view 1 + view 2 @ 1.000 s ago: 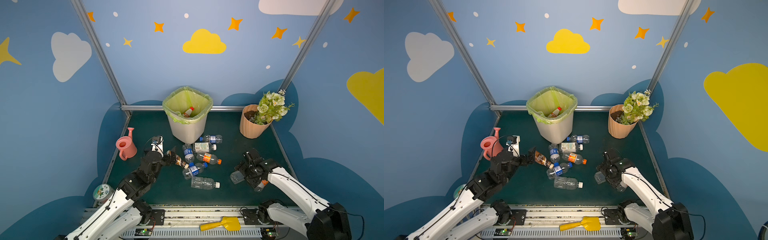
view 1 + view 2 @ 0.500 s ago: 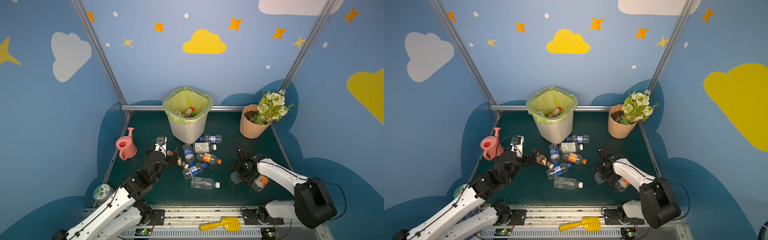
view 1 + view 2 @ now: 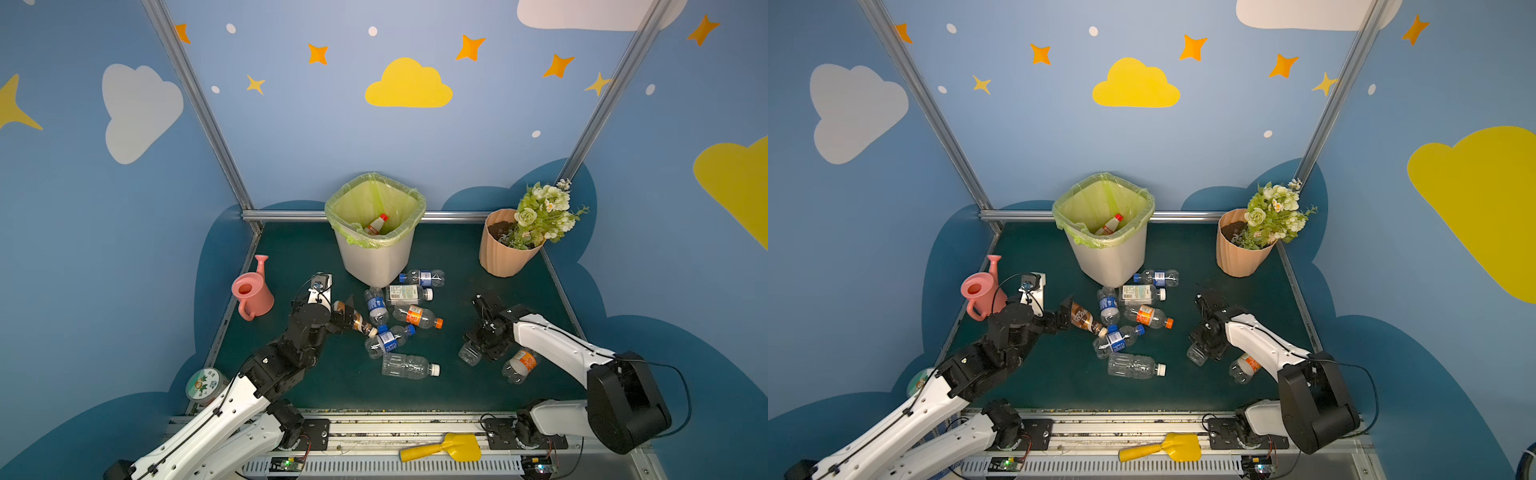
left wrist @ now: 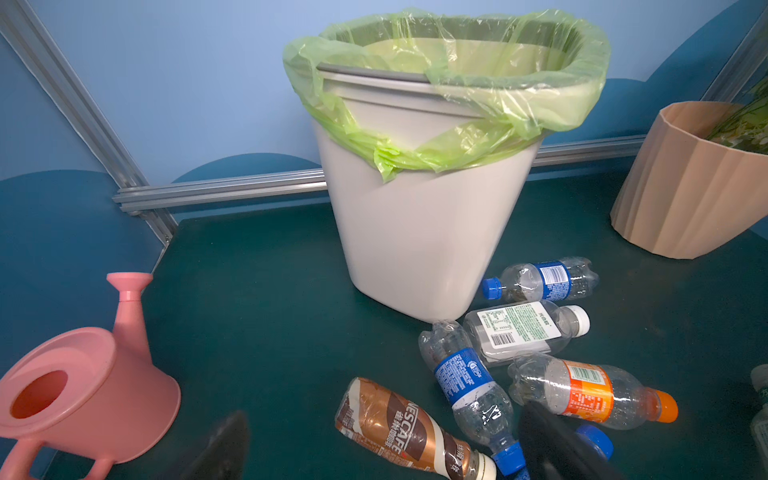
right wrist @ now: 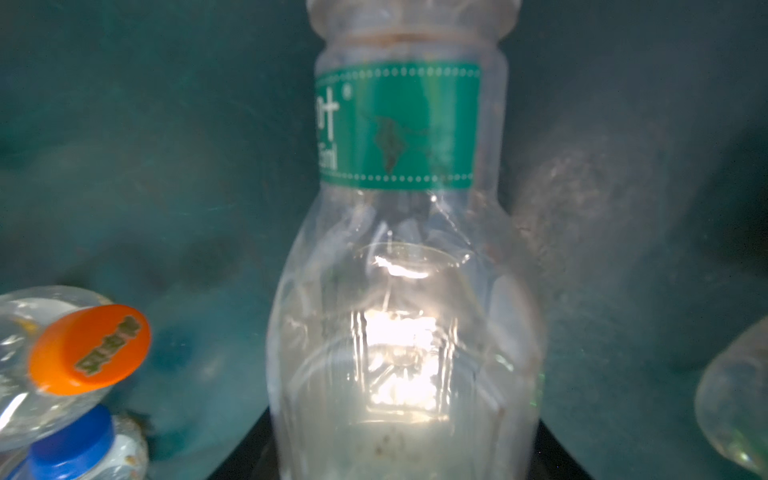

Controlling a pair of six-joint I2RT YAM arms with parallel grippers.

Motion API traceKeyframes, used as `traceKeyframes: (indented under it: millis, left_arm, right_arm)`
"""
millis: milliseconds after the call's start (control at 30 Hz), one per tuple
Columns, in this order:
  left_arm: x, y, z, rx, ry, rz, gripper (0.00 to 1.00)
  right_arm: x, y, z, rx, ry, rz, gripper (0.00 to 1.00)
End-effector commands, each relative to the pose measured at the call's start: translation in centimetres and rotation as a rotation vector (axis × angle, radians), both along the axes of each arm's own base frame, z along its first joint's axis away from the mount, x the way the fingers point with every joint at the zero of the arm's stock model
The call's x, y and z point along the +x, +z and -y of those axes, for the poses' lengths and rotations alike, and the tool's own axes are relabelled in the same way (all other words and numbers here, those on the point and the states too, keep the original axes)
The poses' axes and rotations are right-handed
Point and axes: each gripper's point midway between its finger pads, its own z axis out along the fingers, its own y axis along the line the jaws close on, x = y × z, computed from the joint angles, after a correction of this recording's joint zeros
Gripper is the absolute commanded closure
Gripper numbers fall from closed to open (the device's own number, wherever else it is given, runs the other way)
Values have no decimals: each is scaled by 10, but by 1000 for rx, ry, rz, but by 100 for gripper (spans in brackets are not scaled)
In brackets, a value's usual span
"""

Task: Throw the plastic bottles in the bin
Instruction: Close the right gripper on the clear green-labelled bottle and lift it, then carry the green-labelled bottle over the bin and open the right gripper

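Lined bin [image 3: 376, 257], strewn bottles [image 3: 415, 314], right end effector [image 3: 482, 349] on clear bottle [image 3: 467, 357]

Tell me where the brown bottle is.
In both top views the brown bottle lies left of centre on the mat, in front of the bin, between the open left gripper's tips and a blue-label bottle.

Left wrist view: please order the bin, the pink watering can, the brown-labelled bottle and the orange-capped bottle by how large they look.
1. bin
2. pink watering can, partly cut off by the frame
3. brown-labelled bottle and orange-capped bottle: look alike, not ranked; the brown one lies nearer the camera.
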Motion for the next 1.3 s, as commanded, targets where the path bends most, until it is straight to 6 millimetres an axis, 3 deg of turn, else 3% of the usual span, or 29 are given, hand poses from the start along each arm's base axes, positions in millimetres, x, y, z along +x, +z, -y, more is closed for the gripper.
traceKeyframes:
  millis: [0, 200, 467, 633, 933, 1133, 1267]
  left_arm:
    - [-2, 7, -8, -5, 37, 20, 0]
    - [-5, 8, -21, -4, 90, 38, 0]
    - [-6, 7, -23, -19, 107, 35, 0]
    - [-5, 9, -23, -26, 108, 39, 0]
    - [-5, 10, -24, -43, 117, 41, 0]
    - [-7, 11, -23, -67, 115, 38, 0]
    - [-7, 10, -23, -72, 114, 34, 0]
  right_arm:
    - [12, 17, -2, -7, 33, 66, 49]
    - [29, 52, -4, 11, 71, 225, 53]
    - [62, 124, -4, -47, 248, 561, 51]
    - [81, 183, -2, -103, 306, 809, 51]
    - [102, 308, -22, -116, 420, 1222, 50]
    - [110, 384, -45, -50, 462, 1454, 50]
    - [116, 427, -74, 44, 511, 1568, 50]
